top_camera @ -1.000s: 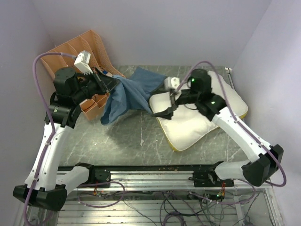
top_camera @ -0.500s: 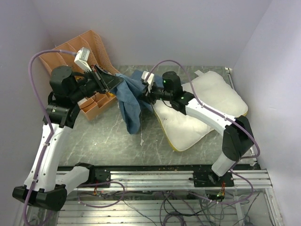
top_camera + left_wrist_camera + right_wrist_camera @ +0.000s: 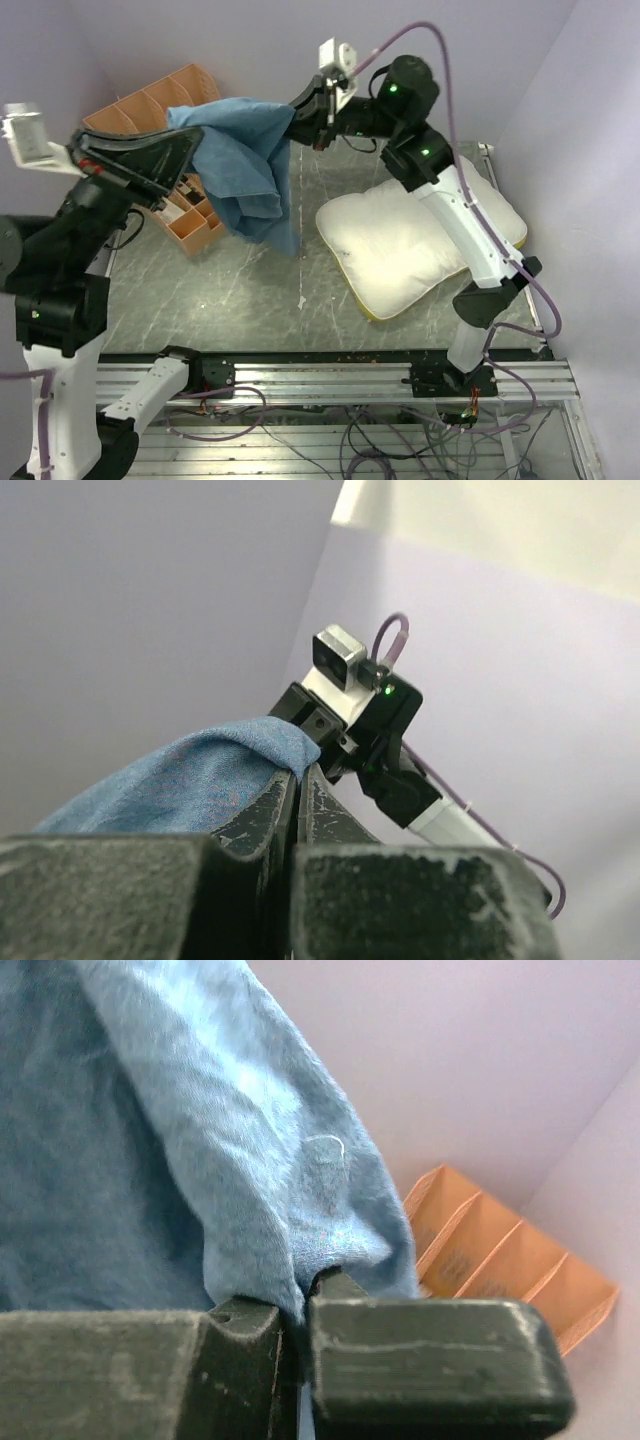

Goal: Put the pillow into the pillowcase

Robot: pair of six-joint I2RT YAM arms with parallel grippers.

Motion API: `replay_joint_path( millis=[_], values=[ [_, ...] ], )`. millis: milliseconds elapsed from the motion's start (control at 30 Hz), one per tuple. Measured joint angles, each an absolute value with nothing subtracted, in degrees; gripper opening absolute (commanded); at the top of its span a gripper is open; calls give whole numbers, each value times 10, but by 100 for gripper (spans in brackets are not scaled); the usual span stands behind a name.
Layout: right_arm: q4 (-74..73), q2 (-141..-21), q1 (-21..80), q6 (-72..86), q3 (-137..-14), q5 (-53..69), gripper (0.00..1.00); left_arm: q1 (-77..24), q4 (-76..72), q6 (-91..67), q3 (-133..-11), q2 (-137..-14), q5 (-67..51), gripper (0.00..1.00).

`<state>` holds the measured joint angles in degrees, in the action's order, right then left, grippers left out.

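Note:
The blue pillowcase (image 3: pixel 245 160) hangs in the air above the table, stretched between both grippers, its lower folds drooping to about (image 3: pixel 280 235). My left gripper (image 3: pixel 193 138) is shut on its left top edge; in the left wrist view the gripper (image 3: pixel 298 778) pinches the pillowcase (image 3: pixel 200 780). My right gripper (image 3: pixel 296 118) is shut on the right top edge, and in the right wrist view the gripper (image 3: pixel 300 1305) holds the pillowcase (image 3: pixel 200 1140) tight. The cream-white pillow (image 3: pixel 410 245) lies flat on the table at right, below the right arm, untouched.
An orange divided organizer (image 3: pixel 170 105) stands at the back left, partly behind the hanging fabric, and shows in the right wrist view (image 3: pixel 500 1250). The grey marble table (image 3: pixel 230 300) extends in front. Purple walls close in on three sides.
The right gripper left the pillow, shut on the pillowcase's edge and rose to the back. The left arm lifted too, so the pillowcase now hangs spread between both grippers.

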<state>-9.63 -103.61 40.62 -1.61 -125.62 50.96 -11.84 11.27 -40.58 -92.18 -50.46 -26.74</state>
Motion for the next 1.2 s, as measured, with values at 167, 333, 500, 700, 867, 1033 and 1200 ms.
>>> replay_joint_path(
  millis=[167,333,500,700,867,1033,1200],
  values=[
    [-116,-1002,389,-33,-1267,479,4,-118,31,-429,-935,-507,-272,7],
    [-86,-940,338,-38,-1063,401,15,-119,-45,-467,-859,-565,-286,7],
    [-66,-911,246,-29,-806,320,47,-175,-124,-508,-782,-743,-287,7],
    [-121,-874,103,-53,-686,305,75,-305,-121,-502,-867,-1047,-287,8],
    [-134,-756,33,-107,-684,354,82,-352,-125,-525,-959,-1206,-294,24],
    [-136,-668,33,-153,-670,470,82,-354,-95,-519,-1009,-1228,-279,65],
    [-141,-686,33,-155,-648,545,83,-352,-22,-448,-1027,-1165,-212,93]
  ],
)
